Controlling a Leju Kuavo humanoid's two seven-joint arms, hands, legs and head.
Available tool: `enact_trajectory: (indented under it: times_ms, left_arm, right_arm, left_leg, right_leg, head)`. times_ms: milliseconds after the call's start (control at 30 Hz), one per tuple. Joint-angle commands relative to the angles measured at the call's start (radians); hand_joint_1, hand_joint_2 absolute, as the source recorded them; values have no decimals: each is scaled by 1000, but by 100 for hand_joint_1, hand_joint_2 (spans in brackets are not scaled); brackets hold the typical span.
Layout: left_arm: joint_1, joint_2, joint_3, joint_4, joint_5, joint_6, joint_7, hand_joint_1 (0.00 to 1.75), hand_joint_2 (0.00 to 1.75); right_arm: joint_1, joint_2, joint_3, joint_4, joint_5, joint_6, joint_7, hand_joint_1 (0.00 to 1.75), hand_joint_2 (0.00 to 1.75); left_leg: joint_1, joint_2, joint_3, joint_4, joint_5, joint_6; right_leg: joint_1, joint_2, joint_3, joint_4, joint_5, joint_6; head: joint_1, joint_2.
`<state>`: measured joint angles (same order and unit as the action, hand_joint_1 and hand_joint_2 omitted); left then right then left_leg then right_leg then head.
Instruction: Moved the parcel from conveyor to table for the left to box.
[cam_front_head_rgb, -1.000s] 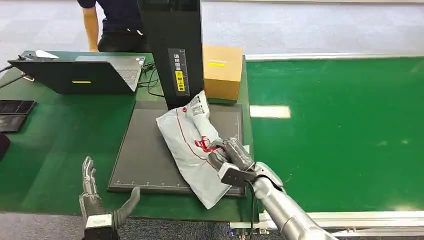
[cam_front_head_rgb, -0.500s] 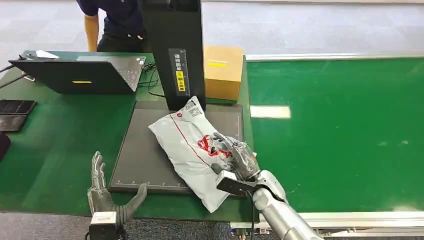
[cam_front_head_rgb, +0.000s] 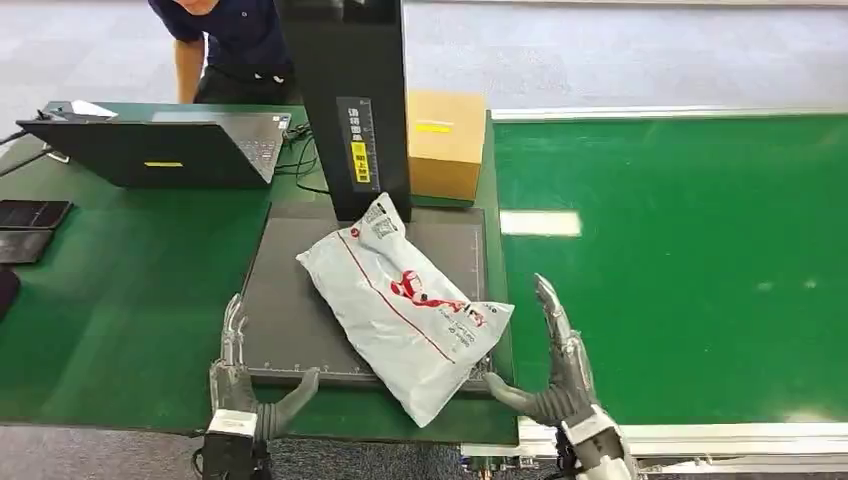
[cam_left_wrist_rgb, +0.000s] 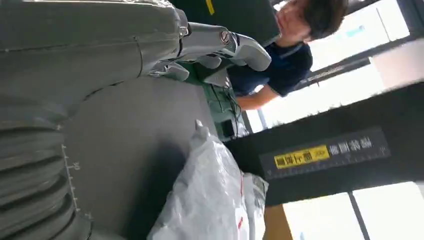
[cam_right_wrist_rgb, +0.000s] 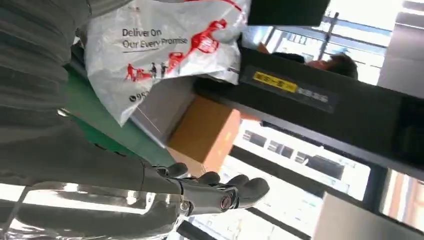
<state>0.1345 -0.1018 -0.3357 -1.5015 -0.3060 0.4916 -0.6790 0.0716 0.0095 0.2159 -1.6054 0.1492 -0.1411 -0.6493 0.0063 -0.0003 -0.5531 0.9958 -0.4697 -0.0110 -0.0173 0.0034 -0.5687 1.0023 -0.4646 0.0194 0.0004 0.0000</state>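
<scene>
The left hand (cam_front_head_rgb: 240, 395) hovers open at the table's (cam_front_head_rgb: 120, 300) near edge, fingers spread, holding nothing. Beside it the white parcel (cam_front_head_rgb: 405, 305) lies flat on the dark mat (cam_front_head_rgb: 290, 300), its near corner past the mat's front edge. The right hand (cam_front_head_rgb: 560, 385) hangs open at the near-right corner, just beside the parcel.

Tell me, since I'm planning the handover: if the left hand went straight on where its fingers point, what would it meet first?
Probably the dark grey mat on the table: the left hand points forward along its left edge, clear of the parcel. Height is unclear.
</scene>
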Motion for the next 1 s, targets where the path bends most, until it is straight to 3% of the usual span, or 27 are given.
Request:
enact_trajectory:
  times_ms: [33,233,433,700,1000]
  left_arm:
    - [-148,-60,21,72,-165,-126,47,0,175]
    - [-229,-67,-12,39,-404,-189,130,0,175]
    - [-321,-31,-105,110,-609,-279,195,0,175]
    - [-497,36,-235,462,-773,-448,332,0,175]
    - [-612,80,-281,786,-769,-534,358,0,175]
  right_arm:
    - [192,112,-232,-209,105,45,-49,0,175]
    - [219,176,-286,-211,158,76,-49,0,175]
    - [197,203,-332,-172,177,107,-42,0,175]
    - [152,193,-371,-92,165,126,-42,0,175]
    - [165,211,-383,-81,146,114,-49,0,175]
  left_leg:
    - [1,-10,-1,0,2,0]
    - [1,-8,-1,0,2,0]
    - [1,-5,1,-1,2,0]
    - [1,-3,4,-4,3,0]
    - [1,-1,5,-4,2,-1]
  right_leg:
    - [1,-10,3,-1,-1,-1]
    - [1,-9,3,-1,-1,-2]
    - [1,-5,3,-2,0,-2]
    - [1,-4,6,-4,2,-1]
    - [1,-1,6,-3,1,-2]
  head:
    - [0,0]
    - [0,0]
    - [0,0]
    - [0,0]
    - [0,0]
